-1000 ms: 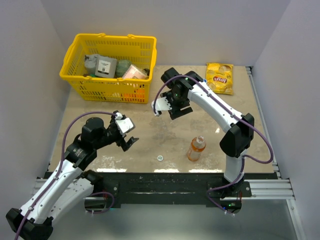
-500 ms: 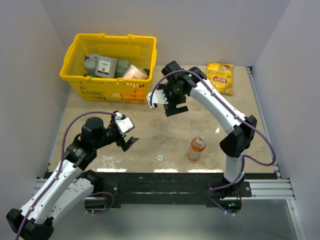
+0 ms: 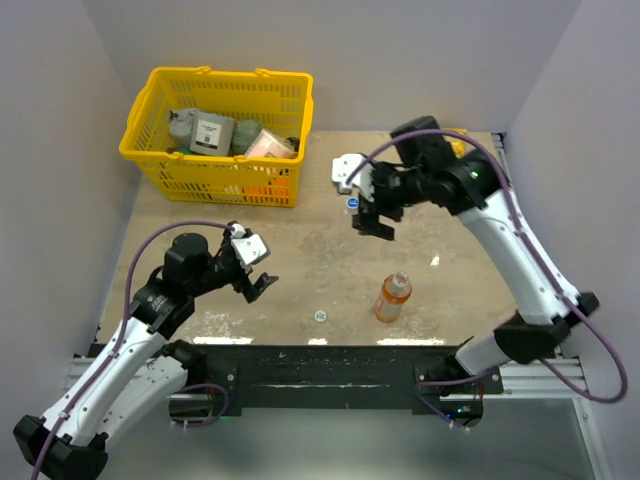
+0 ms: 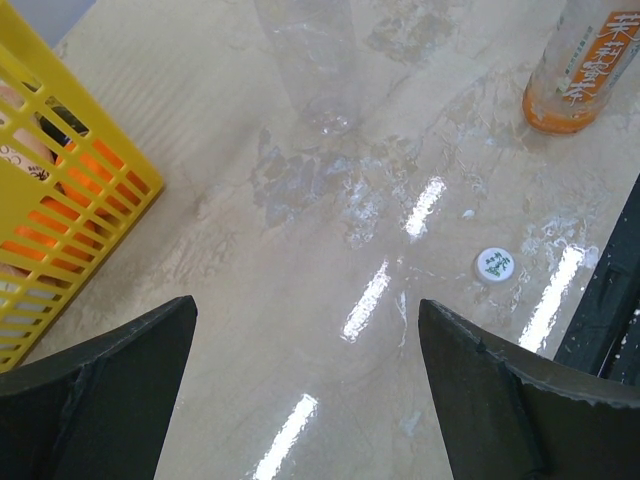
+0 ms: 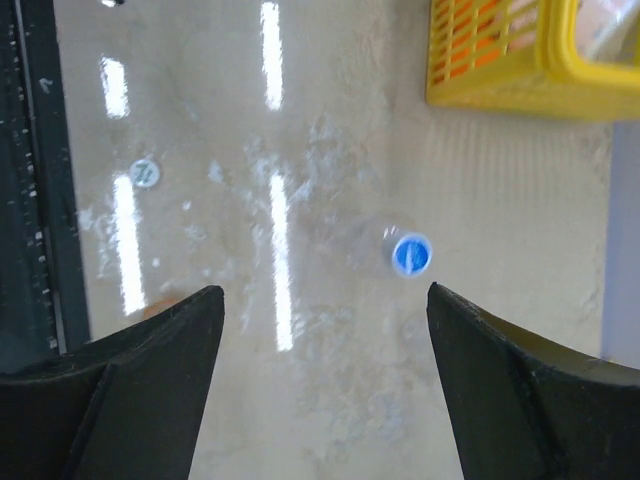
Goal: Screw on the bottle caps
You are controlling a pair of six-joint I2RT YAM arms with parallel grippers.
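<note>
A robot test cell in a lab, dressed with shop goods. Plain pale partition walls (image 3: 400,60) box in a glossy beige stone-look worktop (image 3: 300,270). 2 white-and-black robot arms, left (image 3: 100,385) and right (image 3: 525,255), are bolted to a black-and-aluminium rail (image 3: 330,372) along its near edge. A yellow plastic shopping basket (image 3: 225,80) of packaged goods (image 3: 212,133) sits at its far-left corner.

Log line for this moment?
left gripper open, empty | right gripper open over blue cap on clear bottle | whitish cap loose on table | orange bottle upright

Tabletop (image 3: 310,262) lies open between orange bottle (image 3: 393,297), clear bottle (image 4: 310,70) and basket (image 3: 200,178).
</note>
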